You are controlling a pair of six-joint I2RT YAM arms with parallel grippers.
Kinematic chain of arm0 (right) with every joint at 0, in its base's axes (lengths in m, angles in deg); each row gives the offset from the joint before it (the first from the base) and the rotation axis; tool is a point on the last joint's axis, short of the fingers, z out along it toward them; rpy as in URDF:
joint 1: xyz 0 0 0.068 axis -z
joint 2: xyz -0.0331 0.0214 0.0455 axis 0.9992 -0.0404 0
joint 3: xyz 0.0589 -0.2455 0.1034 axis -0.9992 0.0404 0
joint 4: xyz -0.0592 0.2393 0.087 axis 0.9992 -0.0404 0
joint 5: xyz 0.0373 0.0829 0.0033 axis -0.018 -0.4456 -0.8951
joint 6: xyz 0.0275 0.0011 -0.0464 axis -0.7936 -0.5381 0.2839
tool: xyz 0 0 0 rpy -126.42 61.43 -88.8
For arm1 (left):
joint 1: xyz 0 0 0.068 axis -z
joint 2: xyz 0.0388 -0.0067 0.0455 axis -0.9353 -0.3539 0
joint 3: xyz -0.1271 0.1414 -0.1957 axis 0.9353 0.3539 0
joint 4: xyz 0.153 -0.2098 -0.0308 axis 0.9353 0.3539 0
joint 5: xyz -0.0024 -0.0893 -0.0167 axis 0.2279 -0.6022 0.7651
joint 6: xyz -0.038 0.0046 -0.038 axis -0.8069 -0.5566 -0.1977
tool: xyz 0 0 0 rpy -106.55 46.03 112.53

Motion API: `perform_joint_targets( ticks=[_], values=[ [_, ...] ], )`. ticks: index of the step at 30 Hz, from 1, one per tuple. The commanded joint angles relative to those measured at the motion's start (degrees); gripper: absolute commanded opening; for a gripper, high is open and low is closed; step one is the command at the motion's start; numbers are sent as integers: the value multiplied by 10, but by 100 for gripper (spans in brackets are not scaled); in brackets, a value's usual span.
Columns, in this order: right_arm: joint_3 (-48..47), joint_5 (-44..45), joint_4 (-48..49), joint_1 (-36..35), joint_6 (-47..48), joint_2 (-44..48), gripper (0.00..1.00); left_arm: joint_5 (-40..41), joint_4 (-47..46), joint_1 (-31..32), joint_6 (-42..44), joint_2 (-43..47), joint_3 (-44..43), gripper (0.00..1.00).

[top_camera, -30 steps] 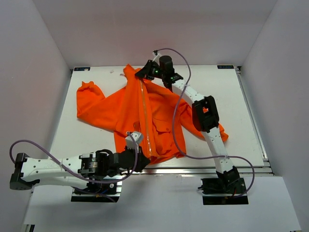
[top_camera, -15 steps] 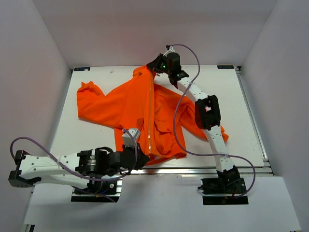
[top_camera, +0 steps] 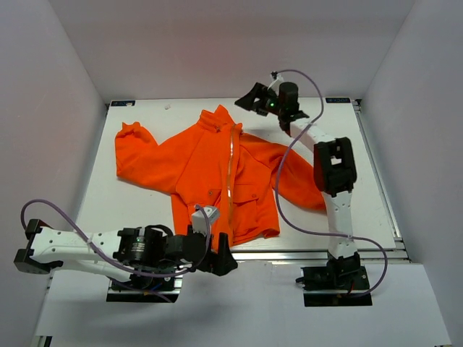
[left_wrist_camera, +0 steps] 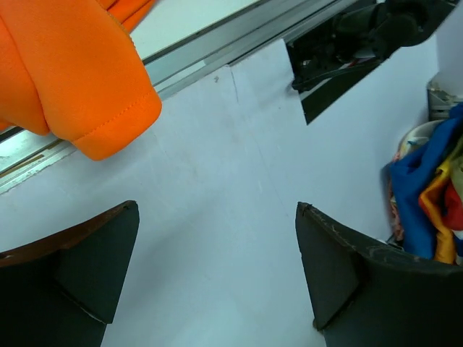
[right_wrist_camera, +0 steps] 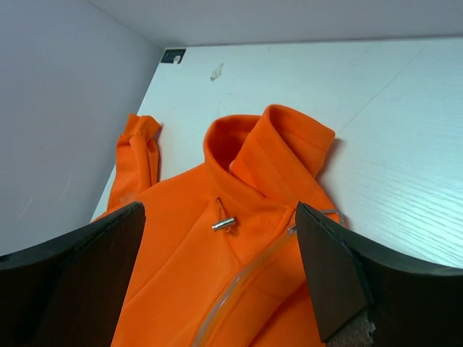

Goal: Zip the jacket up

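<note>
**A:** How does your left pincer (left_wrist_camera: 217,217) stand?

**B:** Spread wide, holding nothing. The hem (left_wrist_camera: 94,108) of the jacket (top_camera: 217,173) droops over the table rail (left_wrist_camera: 231,36) ahead of it, off toward its left finger, not touching.

**A:** And your right pincer (right_wrist_camera: 217,211)?

**B:** Wide apart too, empty, hovering clear of the cloth. The collar (right_wrist_camera: 268,141) lies ahead of it. The zipper pull (right_wrist_camera: 223,224) sits just beneath the collar, framed between the fingers. The zipper (right_wrist_camera: 239,284) looks drawn up to the neck, though you can't tell whether the slider is fully home.

**A:** What could spoil it from here?

**B:** Swing your left pincer up or leftward and a finger could hook that overhanging hem and drag the jacket toward the edge; soft cloth follows easily. Drop your right pincer straight forward and it could catch the collar or knock the pull, which might back the slider down. Lift both away from the fabric before you travel.
</note>
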Motion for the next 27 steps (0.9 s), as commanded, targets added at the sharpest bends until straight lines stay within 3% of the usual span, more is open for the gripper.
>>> perform_joint_targets(
  ticks=[1,5,7,8,9,10,11,12,13,16,17,19,22,27],
  values=[
    [15,-36,-2,5,62,134,89,6,7,1,-3,-17,-36,98],
    [72,1,-141,26,101,234,89,121,31,-20,-31,-58,-78,98],
    [130,19,-202,43,92,295,89,127,65,-95,-43,-81,-92,98],
    [154,25,-210,57,93,338,89,93,51,-231,-11,-83,-90,98],
    [204,37,-233,63,95,360,89,2,16,-301,31,-83,-76,98],
    [226,62,-242,68,101,379,89,-31,-53,-370,102,-83,-63,98],
    [249,78,-248,78,110,418,89,-56,-78,-486,127,-91,-56,98],
    [289,97,-264,83,113,437,89,-72,-90,-540,149,-104,-65,98],
    [305,127,-276,89,116,453,89,-105,-95,-639,190,-148,-83,98],
    [349,179,-340,121,121,506,89,-169,-70,-765,245,-235,-178,98],
    [357,191,-357,135,122,525,90,-184,-59,-835,260,-296,-202,98],
    [377,211,-392,146,134,548,89,-139,-13,-887,273,-364,-277,98],
    [402,250,-417,147,144,567,89,-67,26,-911,275,-392,-334,98],
    [460,289,-437,148,157,588,89,-127,-14,-995,286,-348,-292,98]
  ],
)
